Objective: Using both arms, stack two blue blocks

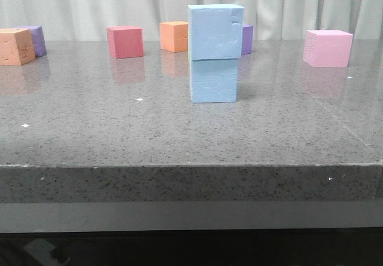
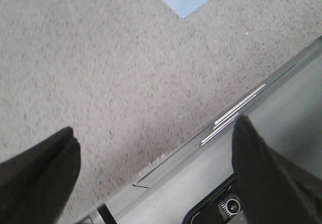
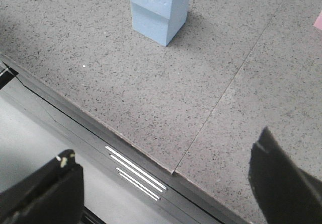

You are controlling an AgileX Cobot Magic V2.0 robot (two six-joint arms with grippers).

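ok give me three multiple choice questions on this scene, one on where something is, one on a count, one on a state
1. Where is the upper blue block?
A. on the lower blue block
B. beside the pink cube
C. in a gripper

2. How many orange cubes show in the front view?
A. one
B. two
C. four

3. How is the left gripper?
A. shut on a block
B. open, holding nothing
C. not in view

Answers:
1 A, it rests directly on top.
2 B, one far left, one behind the stack.
3 B, its fingers stand wide apart over the table edge.

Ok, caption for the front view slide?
Two blue blocks stacked mid-table, top one slightly offset, coloured cubes behind, no hands in view.
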